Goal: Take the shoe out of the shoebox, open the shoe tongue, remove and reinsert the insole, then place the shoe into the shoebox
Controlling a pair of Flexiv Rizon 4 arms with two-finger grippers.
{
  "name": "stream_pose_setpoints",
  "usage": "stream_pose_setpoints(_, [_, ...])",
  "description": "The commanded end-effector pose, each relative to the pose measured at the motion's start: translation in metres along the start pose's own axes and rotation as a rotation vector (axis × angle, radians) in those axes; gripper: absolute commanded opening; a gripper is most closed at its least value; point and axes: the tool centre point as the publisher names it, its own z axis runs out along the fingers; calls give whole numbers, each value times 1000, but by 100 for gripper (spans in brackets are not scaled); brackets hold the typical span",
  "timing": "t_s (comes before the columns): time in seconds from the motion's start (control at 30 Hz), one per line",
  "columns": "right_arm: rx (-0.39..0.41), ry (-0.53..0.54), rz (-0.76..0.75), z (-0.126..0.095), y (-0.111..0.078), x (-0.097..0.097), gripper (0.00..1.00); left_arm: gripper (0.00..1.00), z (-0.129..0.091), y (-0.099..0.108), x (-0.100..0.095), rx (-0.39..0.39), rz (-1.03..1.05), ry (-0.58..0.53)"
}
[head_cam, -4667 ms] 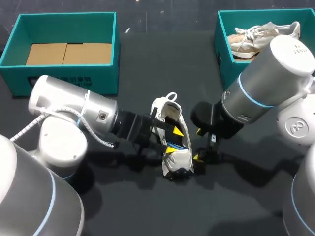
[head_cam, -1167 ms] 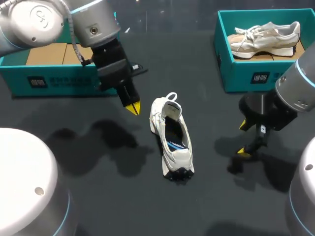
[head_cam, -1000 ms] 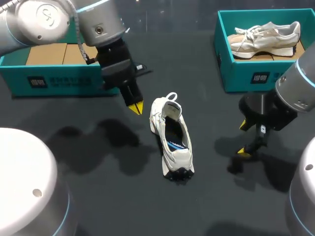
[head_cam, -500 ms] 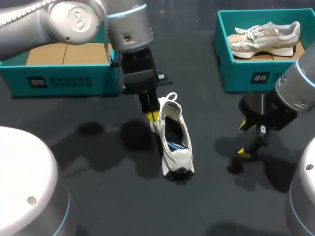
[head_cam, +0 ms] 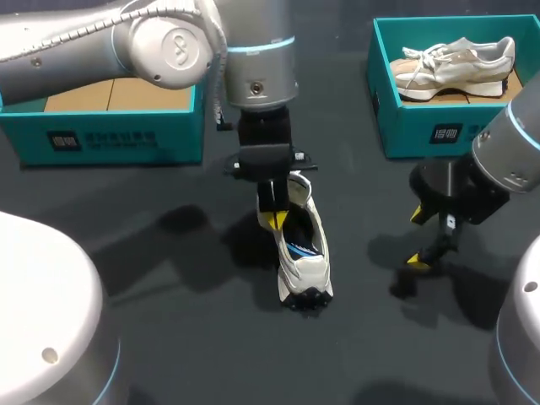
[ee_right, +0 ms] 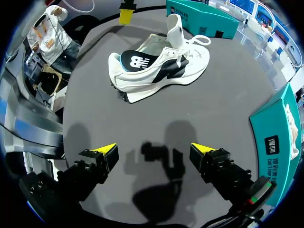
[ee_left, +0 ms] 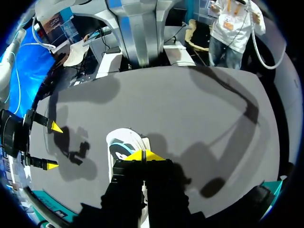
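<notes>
Two teal shoeboxes: the left shoebox [head_cam: 118, 139] and the right shoebox [head_cam: 422, 131]. At least two sneakers: a white sneaker [head_cam: 305, 268] and a beige sneaker [head_cam: 460, 59]. Two grippers: left gripper [head_cam: 277, 221], right gripper [head_cam: 417, 237].

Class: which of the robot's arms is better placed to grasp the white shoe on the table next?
Left, probably. The left hand hangs right over the white shoe, at its opening near the heel, tips together. The right hand stands open off to the shoe's side, apart from it.
</notes>
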Motion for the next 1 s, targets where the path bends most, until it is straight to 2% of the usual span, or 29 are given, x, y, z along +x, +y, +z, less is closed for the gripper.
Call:
stream_pose_setpoints(0.03, [1, -4, 0, 0, -1, 2, 100, 0, 4, 2, -3, 3, -2, 10])
stream_pose_setpoints(0.5, [1, -4, 0, 0, -1, 2, 100, 0, 25, -1, -3, 15, -2, 36])
stream_pose_setpoints(1.0, [1, -4, 0, 0, -1, 2, 100, 0, 47, 9, -17, -17, -3, 3])
